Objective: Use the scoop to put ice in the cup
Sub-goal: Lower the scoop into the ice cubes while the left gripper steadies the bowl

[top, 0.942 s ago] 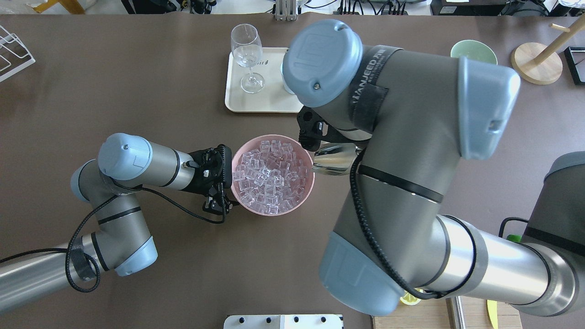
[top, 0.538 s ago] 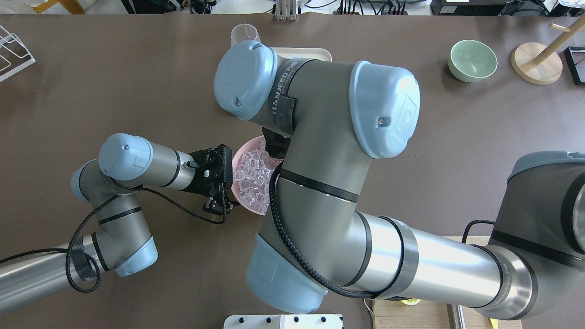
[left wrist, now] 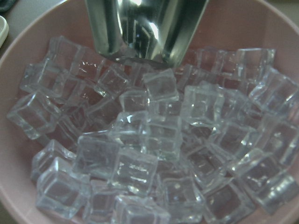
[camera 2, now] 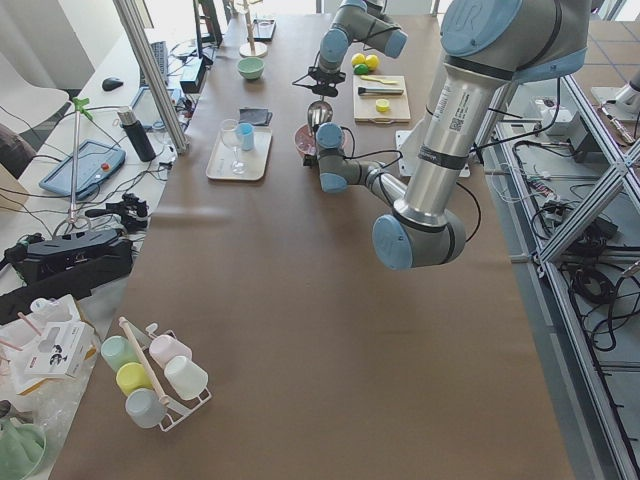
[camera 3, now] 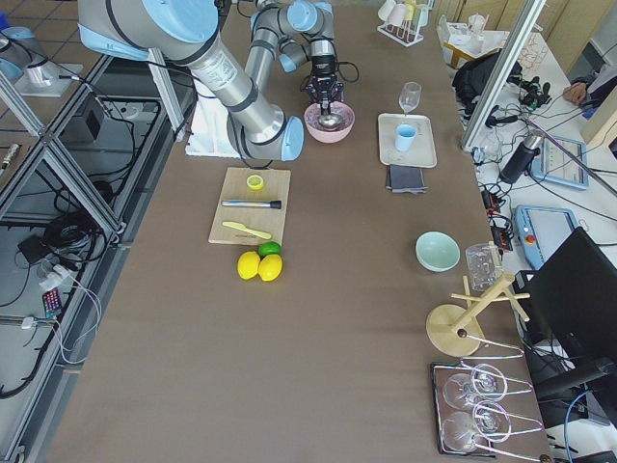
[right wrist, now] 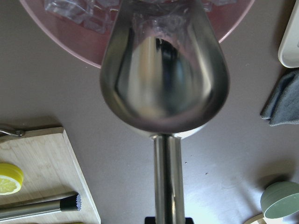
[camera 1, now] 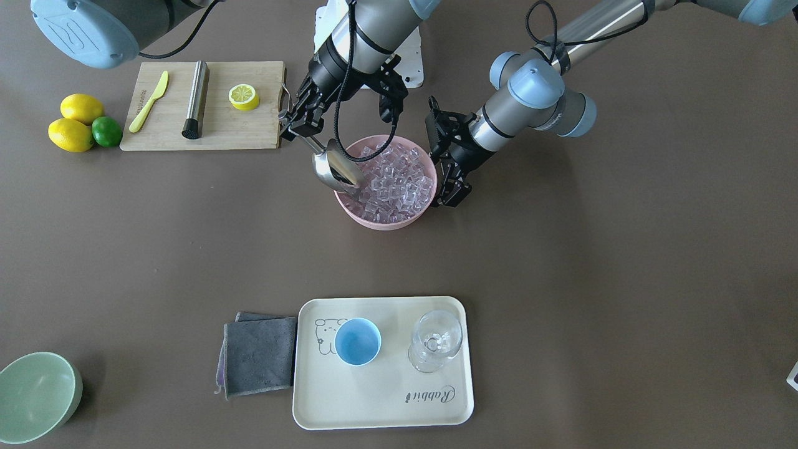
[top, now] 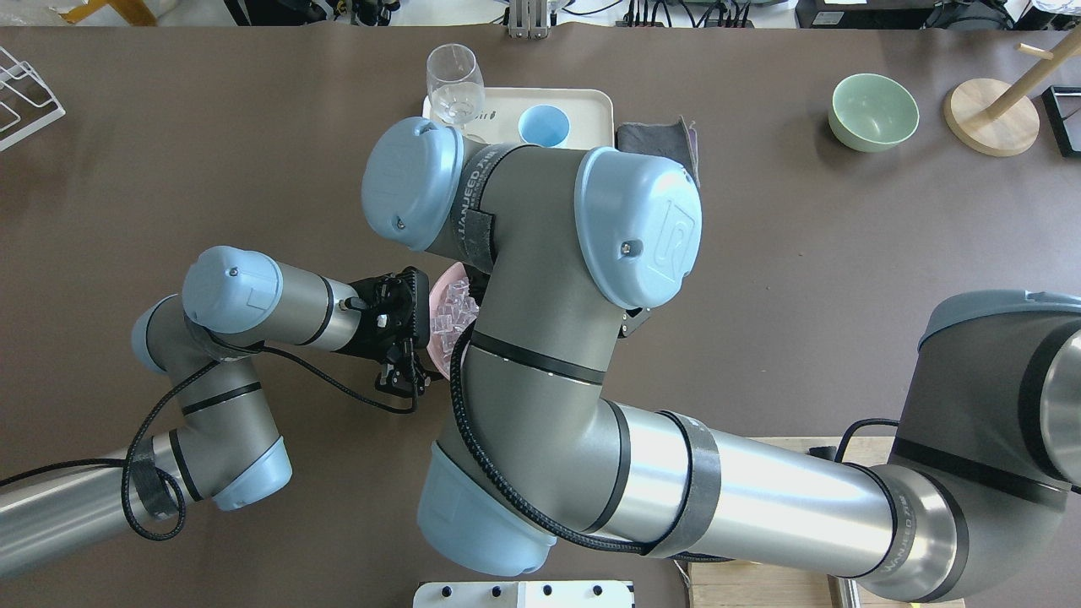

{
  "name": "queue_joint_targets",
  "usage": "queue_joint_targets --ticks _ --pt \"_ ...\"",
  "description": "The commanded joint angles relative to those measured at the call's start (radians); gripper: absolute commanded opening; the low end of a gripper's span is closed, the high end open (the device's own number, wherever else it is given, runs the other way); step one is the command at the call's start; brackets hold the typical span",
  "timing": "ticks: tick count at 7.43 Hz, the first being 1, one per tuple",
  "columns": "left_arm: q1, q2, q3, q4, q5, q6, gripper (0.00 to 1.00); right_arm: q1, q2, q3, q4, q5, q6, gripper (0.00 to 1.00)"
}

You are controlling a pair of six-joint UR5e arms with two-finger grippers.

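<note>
The pink bowl (camera 1: 380, 223) holds the ice (camera 1: 399, 178), many clear cubes. My right gripper (camera 1: 301, 125) is shut on the handle of the steel scoop (camera 1: 335, 168). The scoop tilts down with its front lip among the cubes at the bowl's edge. The right wrist view shows the scoop (right wrist: 163, 70) with no cubes in it. My left gripper (camera 1: 444, 178) sits at the bowl's opposite rim and is open. The left wrist view shows ice (left wrist: 149, 140) and the scoop lip (left wrist: 145, 28). The light-blue cup (camera 1: 357, 341) stands empty on the cream tray (camera 1: 380, 405).
A stemmed glass (camera 1: 435, 340) stands beside the cup on the tray. A grey cloth (camera 1: 259, 352) lies next to the tray. A green bowl (camera 1: 37, 396) is at the far corner. The cutting board (camera 1: 249, 134) carries a steel rod (camera 1: 195, 98), with lemons (camera 1: 75, 121) beside it.
My right arm has swung left over the pink bowl, hiding most of it from overhead and uncovering the cup and tray. The scoop went from beside the rim into the bowl. The left arm has not moved.
</note>
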Motion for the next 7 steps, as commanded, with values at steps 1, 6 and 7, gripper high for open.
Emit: queue_joint_targets --ticks 1,6,7 --pt "0.0 0.0 -0.001 0.0 0.0 0.0 0.99 -0.02 0.006 -0.021 0.024 -0.003 0.009 0.0" --pt "0.0 0.002 0.0 0.0 0.0 0.0 0.99 -0.034 -0.116 0.101 0.193 -0.009 0.023 0.0" --pt "0.0 0.002 -0.001 0.0 0.0 0.0 0.99 -0.034 -0.156 0.142 0.228 -0.009 0.028 0.0"
